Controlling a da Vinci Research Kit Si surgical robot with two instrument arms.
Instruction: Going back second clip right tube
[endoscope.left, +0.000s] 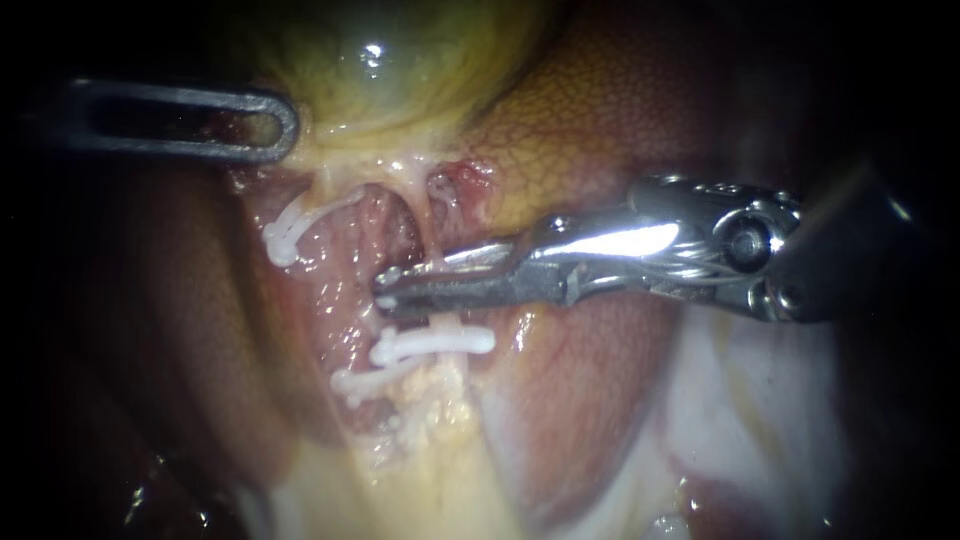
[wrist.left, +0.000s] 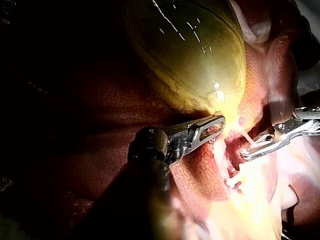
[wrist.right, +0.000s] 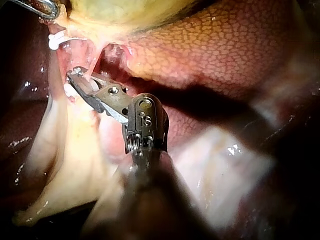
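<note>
Right tool (endoscope.left: 383, 287) closed on right tube just beside clips (endoscope.left: 430, 343)

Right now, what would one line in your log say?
left instrument: at gallbladder base | right instrument: jaws closed, beside two clips on right tube | third clip: left tube

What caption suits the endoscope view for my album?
Right instrument closed on the right tube just above two white clips, below the gallbladder.

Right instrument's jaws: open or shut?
Shut: the right instrument has its jaws closed around the right tube.
</note>
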